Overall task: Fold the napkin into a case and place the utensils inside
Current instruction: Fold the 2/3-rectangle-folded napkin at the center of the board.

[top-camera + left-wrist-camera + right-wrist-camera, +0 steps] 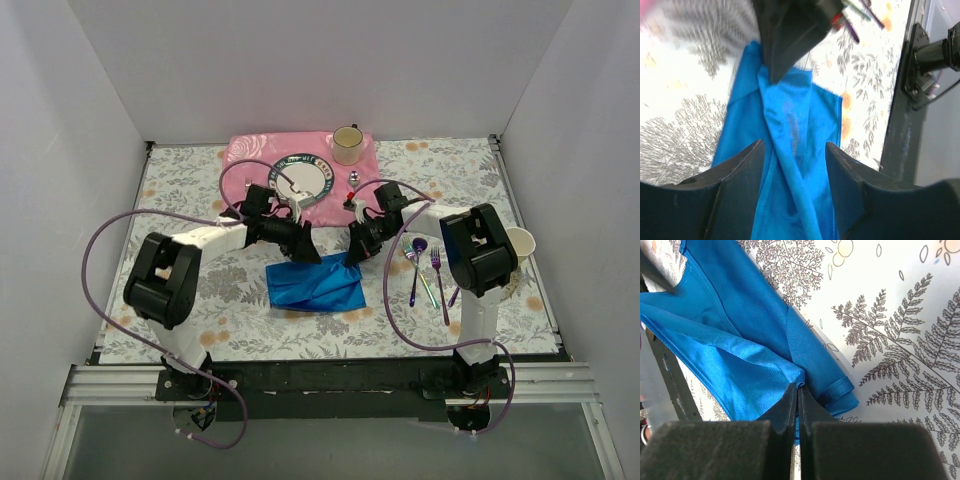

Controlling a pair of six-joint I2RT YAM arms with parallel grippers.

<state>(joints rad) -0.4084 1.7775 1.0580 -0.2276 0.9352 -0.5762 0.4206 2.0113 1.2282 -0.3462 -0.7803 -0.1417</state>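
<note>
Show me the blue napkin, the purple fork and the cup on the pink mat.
blue napkin (pixel 315 287): top view, middle of the cloth.
purple fork (pixel 442 290): top view, on its handle.
cup (pixel 347 148): top view, on its side wall.

The napkin (pixel 740 340) is showing as fine-woven blue cloth, its ribbed weave catching the light with a soft satin sheen, and its stitched hem is standing out as a thicker band. The table cover (pixel 200 290) is looking smooth and flat, printed with ferns and flowers and only faintly glossy. The utensils (pixel 419 246) are gleaming as polished metal with an iridescent purple-green finish. The placemat (pixel 255 150) is reading as pink patterned cloth with a slight shine. The fingers (pixel 740 172) of the left gripper (pixel 794 152) are appearing as matt black plastic.
</note>
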